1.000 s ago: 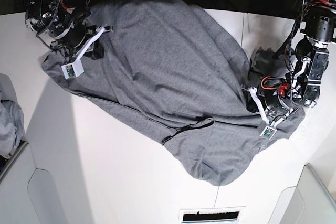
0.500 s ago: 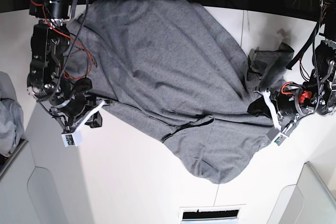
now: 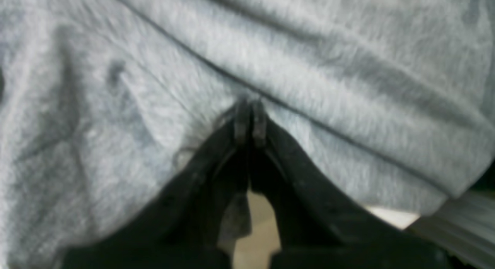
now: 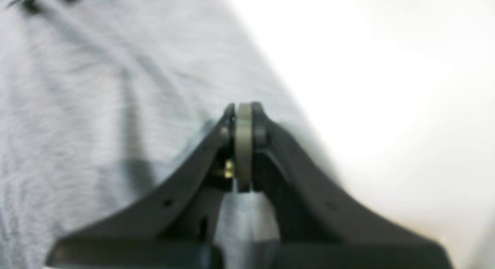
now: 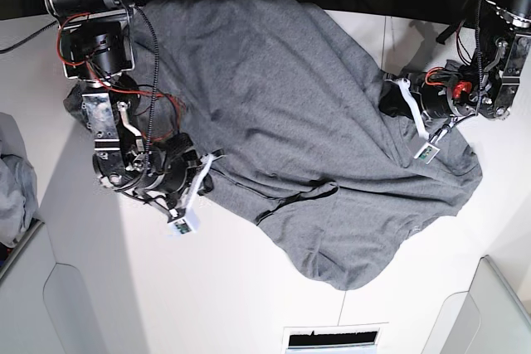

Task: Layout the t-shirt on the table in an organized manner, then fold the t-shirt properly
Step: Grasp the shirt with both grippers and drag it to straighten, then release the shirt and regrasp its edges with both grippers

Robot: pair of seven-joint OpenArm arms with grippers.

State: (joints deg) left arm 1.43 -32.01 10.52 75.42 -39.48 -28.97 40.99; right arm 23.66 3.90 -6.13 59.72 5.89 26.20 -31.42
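1. Left wrist view: the left gripper (image 3: 249, 124) has its black jaws pressed together, their tips nipping a fold of the t-shirt (image 3: 309, 67). Grey cloth fills the view above and to both sides of the jaws; a pale strip of the surface (image 3: 390, 213) shows below the shirt's hem.

2. Right wrist view: the right gripper (image 4: 243, 122) has its jaws closed flat together. Whether cloth is caught between them cannot be told. The t-shirt (image 4: 96, 106) lies under and to the left of the jaws; its edge runs diagonally, with bare white surface (image 4: 386, 87) beyond.

3. Base view: the t-shirt (image 5: 274, 122) lies spread and wrinkled across the surface (image 5: 207, 288). The left gripper (image 5: 392, 99) sits on the shirt's right side, the right gripper (image 5: 203, 176) at its lower left edge. A lighter grey garment heap (image 5: 15, 180) lies well apart from the shirt, at the surface's left edge.
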